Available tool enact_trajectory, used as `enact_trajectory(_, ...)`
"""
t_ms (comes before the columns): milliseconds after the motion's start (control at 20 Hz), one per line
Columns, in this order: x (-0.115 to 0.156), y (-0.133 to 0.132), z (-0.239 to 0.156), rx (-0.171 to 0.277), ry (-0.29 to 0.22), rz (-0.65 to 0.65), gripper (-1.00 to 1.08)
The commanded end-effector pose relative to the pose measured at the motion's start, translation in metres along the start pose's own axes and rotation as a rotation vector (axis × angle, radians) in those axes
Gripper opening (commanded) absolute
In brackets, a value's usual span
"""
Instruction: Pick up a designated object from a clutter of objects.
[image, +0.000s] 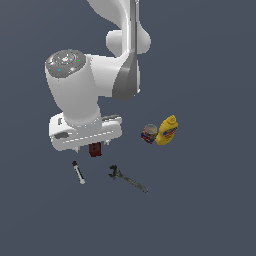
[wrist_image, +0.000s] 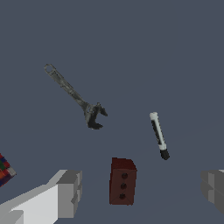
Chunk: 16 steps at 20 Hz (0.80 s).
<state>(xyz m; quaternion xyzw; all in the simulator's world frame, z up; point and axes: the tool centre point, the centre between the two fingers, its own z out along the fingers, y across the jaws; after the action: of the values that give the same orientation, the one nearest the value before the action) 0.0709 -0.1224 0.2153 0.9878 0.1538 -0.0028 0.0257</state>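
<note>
The whitish-grey pen-like stick (image: 78, 172) with a dark tip lies flat on the floor, and it also shows in the wrist view (wrist_image: 159, 135). My gripper (image: 91, 147) hangs above the brown-red block (image: 95, 149), a little away from the stick. In the wrist view the gripper (wrist_image: 141, 191) is open and empty, with its grey fingers (wrist_image: 68, 192) spread wide. The block (wrist_image: 122, 181) lies below and between them. The stick lies apart from both fingers, past the block.
A dark wrench (image: 127, 178) lies on the floor at the exterior view's right of the stick, and it also shows in the wrist view (wrist_image: 76, 97). A yellow mustard bottle (image: 167, 130) and a small colourful can (image: 149, 134) stand together further right. The can's edge (wrist_image: 4, 170) shows in the wrist view.
</note>
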Motion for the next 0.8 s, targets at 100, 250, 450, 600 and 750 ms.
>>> enact_trajectory(100, 0.001, 0.032, 0.044, 0.007, -0.003, -0.089, 1.00)
enact_trajectory(250, 0.000, 0.051, 0.074, 0.016, -0.002, -0.144, 1.00)
enact_trajectory(450, -0.004, 0.072, 0.108, 0.028, 0.004, -0.205, 1.00)
enact_trajectory(600, -0.007, 0.083, 0.128, 0.035, 0.009, -0.239, 1.00)
enact_trajectory(750, -0.010, 0.092, 0.144, 0.041, 0.014, -0.265, 1.00)
